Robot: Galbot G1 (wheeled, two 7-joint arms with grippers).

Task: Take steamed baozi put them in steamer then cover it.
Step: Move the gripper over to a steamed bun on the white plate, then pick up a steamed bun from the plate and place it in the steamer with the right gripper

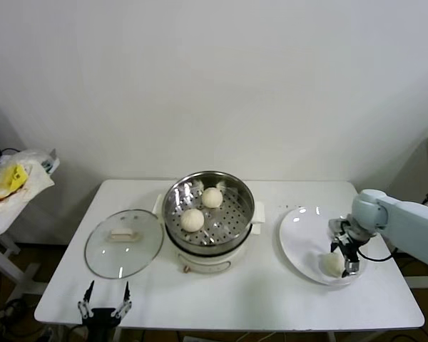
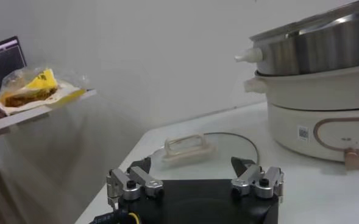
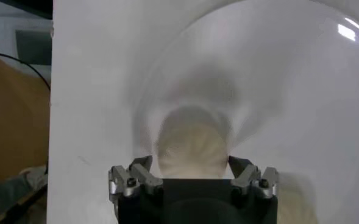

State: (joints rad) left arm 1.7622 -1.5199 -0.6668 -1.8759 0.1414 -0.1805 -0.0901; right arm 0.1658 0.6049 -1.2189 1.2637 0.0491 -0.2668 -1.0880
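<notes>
Two baozi [image 1: 202, 209] show overhead; right gripper [image 3: 193, 173] straddles another bun [image 3: 191, 143].

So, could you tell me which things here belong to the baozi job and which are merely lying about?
Job:
- steamed baozi, two in the pot, two on the plate
- steamer
- glass lid
- white plate
- right gripper, around one of the plate's buns

Lying about:
- bagged food on the side table
- left gripper, idle at the table's front edge
</notes>
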